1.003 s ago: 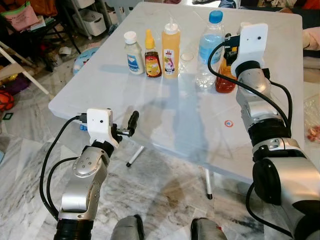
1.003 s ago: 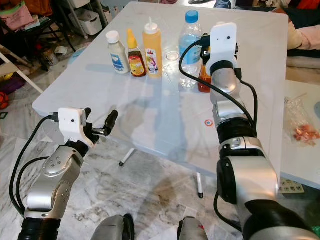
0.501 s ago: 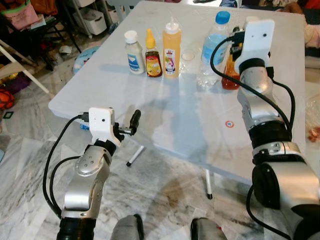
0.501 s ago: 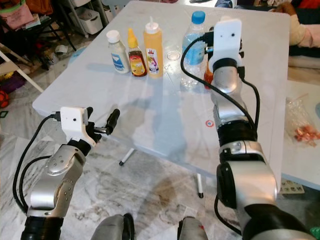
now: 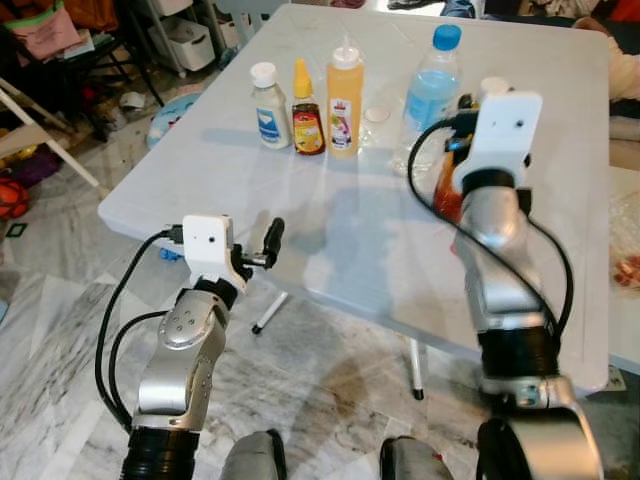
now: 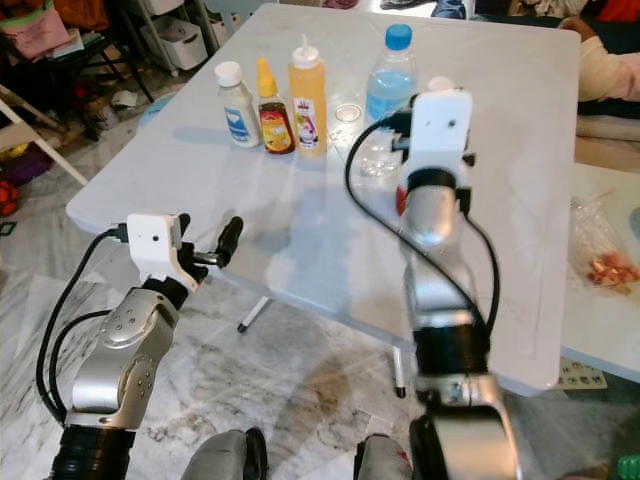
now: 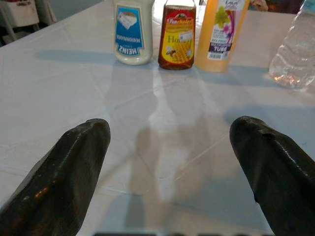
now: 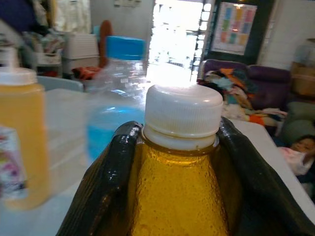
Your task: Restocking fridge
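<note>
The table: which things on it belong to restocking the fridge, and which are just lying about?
For the job:
- amber bottle, held in the right gripper
- water bottle
- Heinz mayonnaise
- honey bottle
- orange squeeze bottle

Lying about:
- small clear lid
- snack bag

Five bottles (image 5: 340,95) on one table (image 5: 250,200); perhaps one small lid (image 5: 377,115).

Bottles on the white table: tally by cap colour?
White cap: 2, mayonnaise bottle, amber bottle held by the right gripper
Yellow cap: 1, honey bottle
Clear nozzle cap: 1, orange squeeze bottle
Blue cap: 1, clear water bottle
Total: 5
</note>
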Available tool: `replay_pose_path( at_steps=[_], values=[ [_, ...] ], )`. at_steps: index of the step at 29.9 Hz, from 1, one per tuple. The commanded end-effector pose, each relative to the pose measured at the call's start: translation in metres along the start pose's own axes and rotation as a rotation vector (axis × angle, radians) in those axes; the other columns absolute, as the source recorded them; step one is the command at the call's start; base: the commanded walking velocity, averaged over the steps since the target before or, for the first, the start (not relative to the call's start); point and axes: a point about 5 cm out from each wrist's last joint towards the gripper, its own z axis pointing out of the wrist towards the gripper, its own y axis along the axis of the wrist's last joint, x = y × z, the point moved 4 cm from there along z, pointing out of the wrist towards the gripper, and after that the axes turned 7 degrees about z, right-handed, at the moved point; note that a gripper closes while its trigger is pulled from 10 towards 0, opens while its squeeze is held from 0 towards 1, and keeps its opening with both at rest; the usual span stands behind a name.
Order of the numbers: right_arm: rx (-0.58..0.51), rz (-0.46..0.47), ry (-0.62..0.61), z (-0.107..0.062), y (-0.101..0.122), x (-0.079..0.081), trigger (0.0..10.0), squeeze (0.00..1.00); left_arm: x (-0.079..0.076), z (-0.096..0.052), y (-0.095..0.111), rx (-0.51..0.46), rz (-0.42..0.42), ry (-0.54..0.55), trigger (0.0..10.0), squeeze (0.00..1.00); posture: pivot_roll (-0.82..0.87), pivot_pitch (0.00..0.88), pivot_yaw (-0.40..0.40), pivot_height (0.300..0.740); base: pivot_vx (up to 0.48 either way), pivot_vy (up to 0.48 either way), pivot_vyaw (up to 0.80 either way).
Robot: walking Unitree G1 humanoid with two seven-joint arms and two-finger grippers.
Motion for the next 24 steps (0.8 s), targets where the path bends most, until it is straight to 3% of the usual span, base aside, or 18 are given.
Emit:
replay_pose_path(
  at_steps=[1,7,8,9,14,16,18,24],
  values=[
    [0.018,0.015,0.046,-0.006,0.003,0.009,10.0,0.0,0.003,0.001,-0.002,0.001,0.014,0.01,10.0,0.0,-0.04,0.063,0.071,0.74,0.0,0.0,0.0],
    [0.035,0.026,0.073,-0.013,0.005,0.012,10.0,0.0,0.003,0.001,-0.003,-0.001,0.01,0.014,10.0,0.0,-0.05,0.058,0.068,0.74,0.0,0.0,0.0],
    [0.04,0.031,0.072,-0.014,0.005,0.012,10.0,0.74,0.003,0.001,-0.004,0.0,0.009,0.014,10.0,0.0,-0.05,0.058,0.069,0.74,0.0,0.0,0.0],
    [0.051,0.037,0.068,-0.016,0.005,0.01,10.0,1.0,0.001,0.001,-0.005,0.0,0.007,0.012,10.0,0.0,-0.05,0.058,0.069,0.74,0.0,0.0,0.0],
    [0.077,0.022,0.054,-0.018,0.0,0.005,10.0,1.0,0.0,0.002,-0.005,0.0,0.004,0.006,10.0,0.0,-0.05,0.061,0.071,0.74,0.0,0.0,0.0],
    [0.081,0.02,0.054,-0.018,-0.001,0.005,10.0,0.96,0.0,0.002,-0.005,0.0,0.004,0.006,10.0,0.0,-0.06,0.062,0.072,0.74,0.0,0.0,0.0],
    [0.088,0.016,0.06,-0.019,-0.002,0.006,10.0,0.0,0.0,0.002,-0.005,0.001,0.004,0.006,10.0,0.0,-0.05,0.063,0.073,0.74,0.0,0.0,0.0],
    [0.088,0.018,0.094,-0.017,-0.002,0.011,10.0,0.0,0.001,0.003,-0.006,0.003,0.005,0.005,10.0,0.0,-0.05,0.077,0.072,0.74,0.0,0.0,0.0]
  ],
)
